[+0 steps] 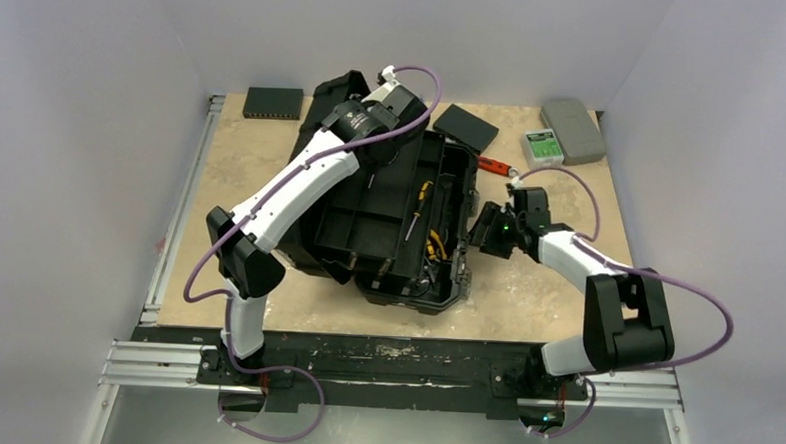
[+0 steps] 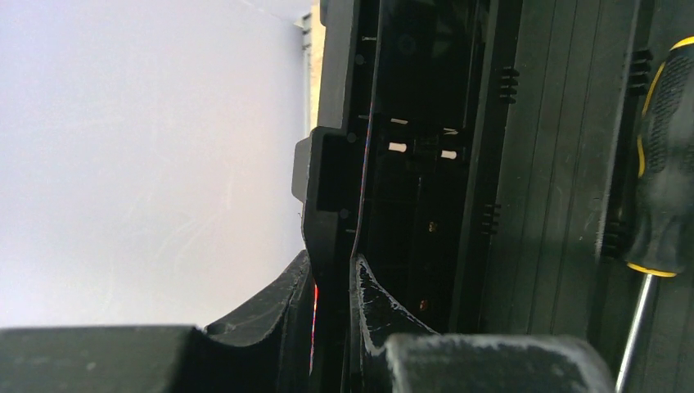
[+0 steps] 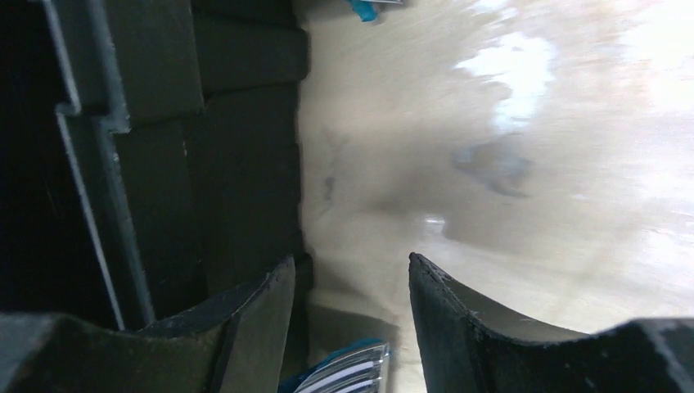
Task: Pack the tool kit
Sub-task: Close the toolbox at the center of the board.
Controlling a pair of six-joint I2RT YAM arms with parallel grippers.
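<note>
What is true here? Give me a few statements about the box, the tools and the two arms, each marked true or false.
1. The tool kit lies open. True.
2. A yellow-and-black screwdriver lies inside it. True.
3. The left end effector hangs free, touching nothing. False: it is clamped on the tool kit's black edge.
4. The right end effector holds the grey case. False: its jaws stand apart beside the tool kit, and the case sits untouched at the far right.
5. A red-handled tool lies on the table, outside the tool kit. True.
</note>
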